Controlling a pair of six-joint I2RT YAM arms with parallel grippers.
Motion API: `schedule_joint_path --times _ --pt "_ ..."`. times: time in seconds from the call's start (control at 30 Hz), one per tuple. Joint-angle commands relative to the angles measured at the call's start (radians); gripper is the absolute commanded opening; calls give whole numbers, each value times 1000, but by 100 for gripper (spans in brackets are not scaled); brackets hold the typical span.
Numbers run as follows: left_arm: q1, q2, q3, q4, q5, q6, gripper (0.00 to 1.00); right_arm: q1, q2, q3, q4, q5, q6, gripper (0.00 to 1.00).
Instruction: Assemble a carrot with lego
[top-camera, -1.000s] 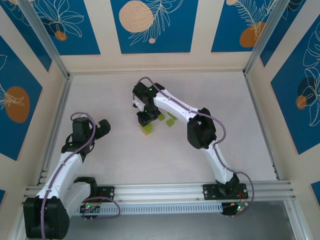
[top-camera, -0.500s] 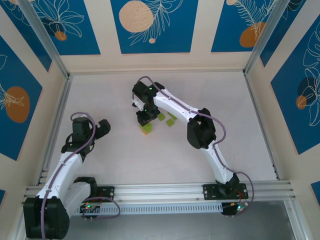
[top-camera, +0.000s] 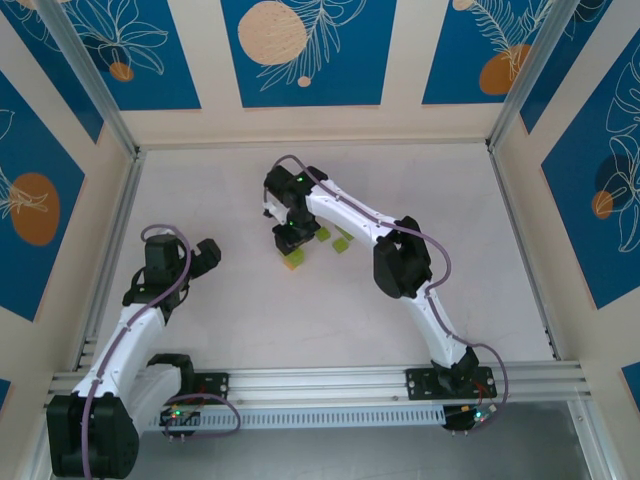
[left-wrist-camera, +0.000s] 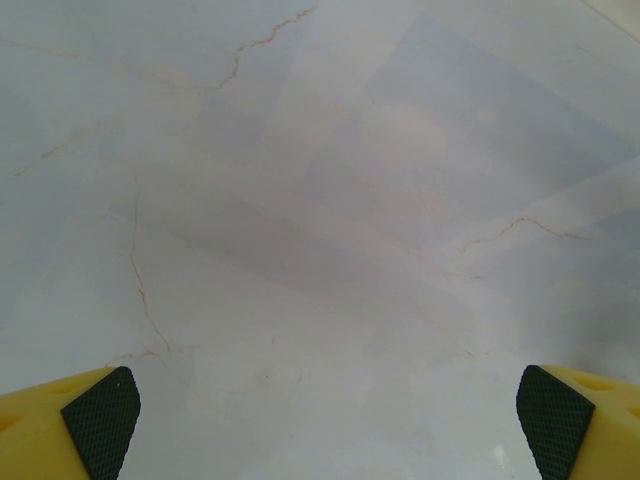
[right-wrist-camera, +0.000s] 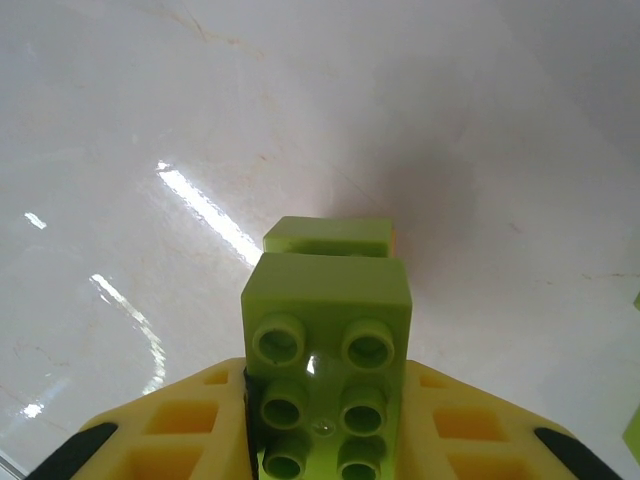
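Note:
My right gripper (right-wrist-camera: 325, 420) is shut on a lime-green rectangular brick (right-wrist-camera: 325, 330), studs facing the camera. Just beyond it on the table lies a second lime-green brick (right-wrist-camera: 326, 238) with a sliver of orange at its right edge. From above, the right gripper (top-camera: 290, 240) hangs over a lime-green brick (top-camera: 293, 261) at the table's middle. Three more lime-green bricks (top-camera: 323, 234) (top-camera: 343, 243) lie just to its right. My left gripper (left-wrist-camera: 325, 420) is open over bare tabletop, and in the top view it (top-camera: 207, 255) rests at the left.
The white marbled tabletop (top-camera: 330, 300) is enclosed by an aluminium frame (top-camera: 320, 378) along the near edge and by blue-patterned walls. A green brick edge (right-wrist-camera: 634, 430) peeks in at the right wrist view's right border.
The right gripper has shifted very slightly over the brick below it. The left arm has not moved.

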Motion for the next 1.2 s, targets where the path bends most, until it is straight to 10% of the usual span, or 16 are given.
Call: schedule_joint_path --times 0.0,1.17 --pt "1 -10 -1 -2 11 15 99 11 -12 -9 -28 -33 -20 30" --pt "1 -9 -3 1 7 15 99 29 115 127 -118 -8 21 31"
